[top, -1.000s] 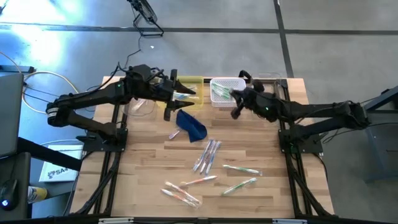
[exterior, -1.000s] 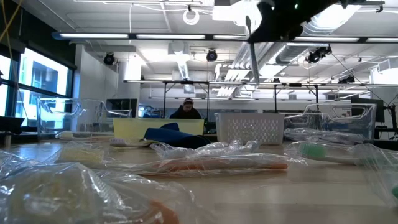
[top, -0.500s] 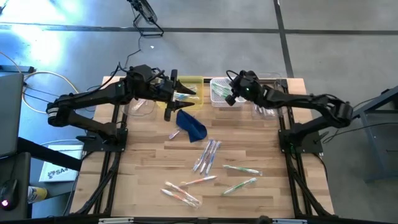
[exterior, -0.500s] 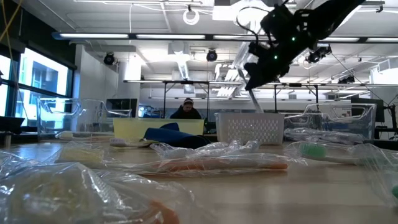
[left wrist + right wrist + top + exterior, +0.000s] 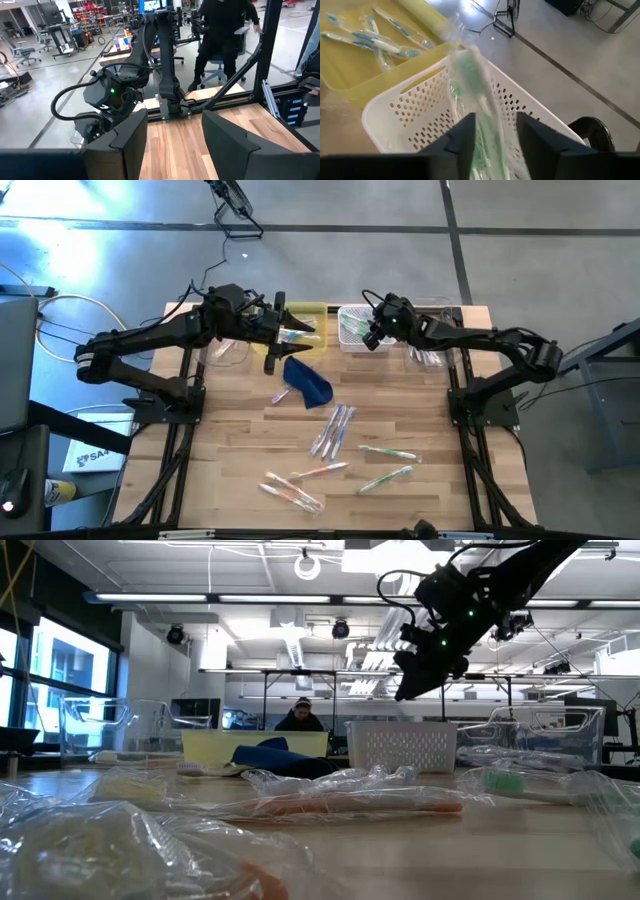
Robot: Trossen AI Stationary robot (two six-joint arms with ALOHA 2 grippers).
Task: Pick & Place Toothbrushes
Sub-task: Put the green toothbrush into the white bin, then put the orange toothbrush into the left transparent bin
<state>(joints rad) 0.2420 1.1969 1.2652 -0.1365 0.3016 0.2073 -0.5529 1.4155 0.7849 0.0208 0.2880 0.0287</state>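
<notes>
My right gripper [image 5: 368, 337] hangs open over the white basket [image 5: 382, 313] at the table's far edge, tipped downward. A wrapped green toothbrush [image 5: 470, 75] shows blurred between its fingers, reaching down into the basket among other green ones. Blue toothbrushes [image 5: 375, 42] lie in the yellow tray [image 5: 312, 310] beside it. Several more wrapped toothbrushes [image 5: 335, 430] lie loose on the near half of the table. My left gripper [image 5: 175, 120] waits open and level by the yellow tray, with nothing between its fingers. My right gripper has the green toothbrush's shaft [image 5: 487, 127] running between its open fingers, which slant down from the table's right. The toothbrush is blurred, and whether the fingers touch it cannot be told. Its lower end is inside the basket.
A dark blue pouch [image 5: 308, 380] lies mid-table. Clear containers stand at the far left [image 5: 225, 350] and far right [image 5: 430, 358]. A person [image 5: 300, 718] sits beyond the far edge.
My right gripper has swung toward the table's far edge and the basket, sunk and tipped downward, carrying the green toothbrush hanging below it. Then it has opened, and the toothbrush no longer hangs under the fingers in the low view.
</notes>
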